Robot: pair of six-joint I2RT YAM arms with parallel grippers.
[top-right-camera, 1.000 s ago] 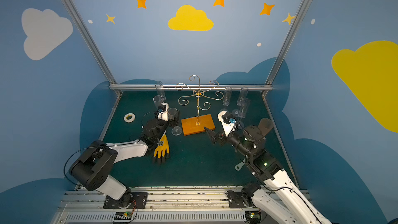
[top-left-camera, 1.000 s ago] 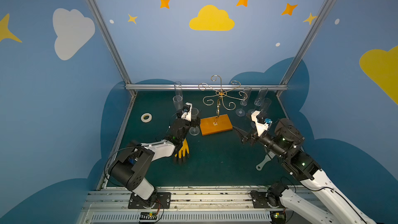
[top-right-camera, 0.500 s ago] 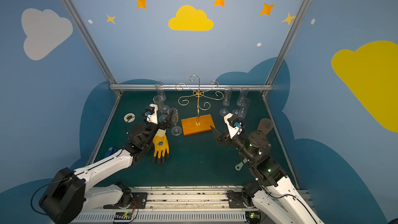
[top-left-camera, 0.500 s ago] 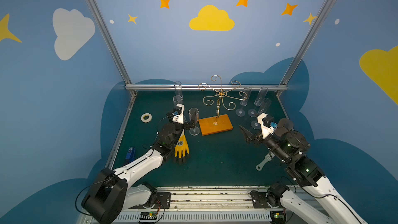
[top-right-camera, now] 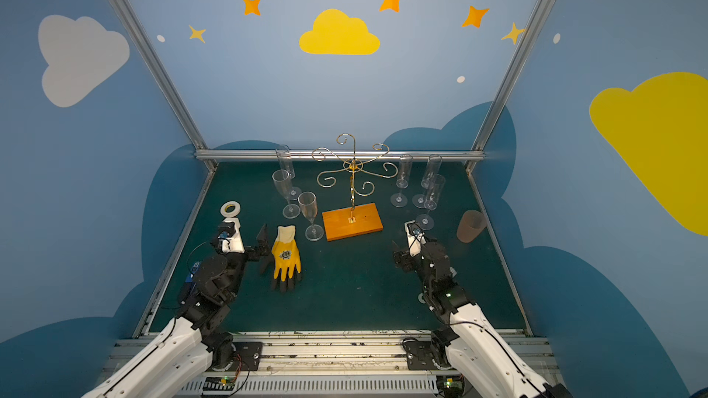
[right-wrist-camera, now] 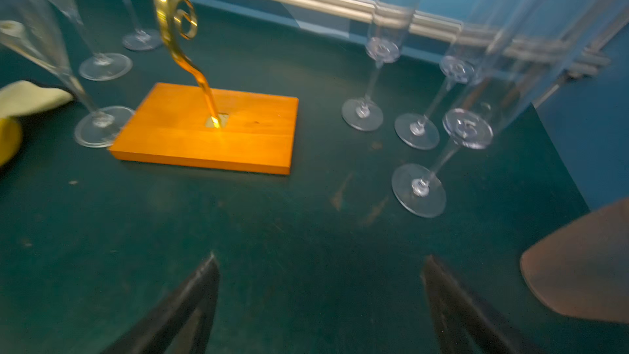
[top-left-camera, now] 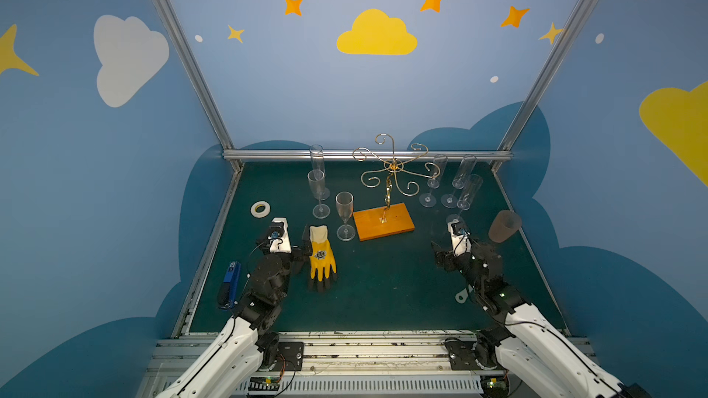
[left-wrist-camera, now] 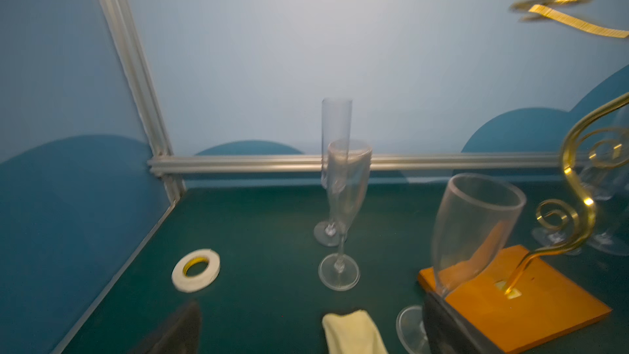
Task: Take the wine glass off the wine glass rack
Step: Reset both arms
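Observation:
The wine glass rack [top-left-camera: 390, 172] is a gold wire stand on an orange wooden base [top-left-camera: 384, 221]; nothing hangs on its curled arms in both top views. A clear wine glass [top-left-camera: 344, 215] stands upright on the mat just left of the base, also seen as the wine glass [left-wrist-camera: 473, 233]. My left gripper [top-left-camera: 302, 250] is open, low over the mat in front of that glass and apart from it; a glove cuff lies between its fingers [left-wrist-camera: 180, 332]. My right gripper [right-wrist-camera: 320, 267] is open and empty, in front of the base's right side.
Two more glasses [top-left-camera: 318, 191] stand at the back left and three flutes [top-left-camera: 452, 185] at the back right. A yellow glove [top-left-camera: 322, 258], a tape roll [top-left-camera: 260, 209], a brown cup [top-left-camera: 505, 226] and a blue tool [top-left-camera: 230, 281] lie around.
My left gripper has drawn back from the glass towards the front left, leaving it standing alone. My right gripper has also pulled back towards the front right.

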